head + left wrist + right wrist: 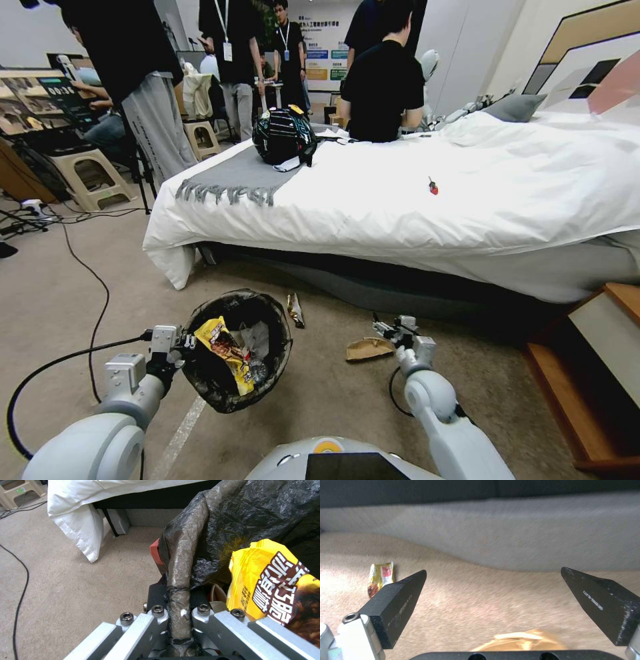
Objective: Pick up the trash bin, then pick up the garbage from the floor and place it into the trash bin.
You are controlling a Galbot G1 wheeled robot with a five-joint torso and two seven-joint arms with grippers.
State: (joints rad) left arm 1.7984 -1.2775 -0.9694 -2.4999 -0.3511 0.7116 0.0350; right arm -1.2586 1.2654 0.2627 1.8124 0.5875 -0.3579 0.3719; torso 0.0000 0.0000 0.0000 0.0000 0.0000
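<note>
- Down at your left, your left gripper (179,348) is clamped on the trash bin (267,307) rim; bag hides most of its red wall.
- Your right gripper (385,328) hangs spread over the brown scrap (369,348), half cut off in the right wrist view.
- Yellow wrapper (295,310) lies on carpet by the bin.

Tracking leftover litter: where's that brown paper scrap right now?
In the head view, the brown paper scrap lies on the carpet by the bed, just under the open right gripper.
</note>
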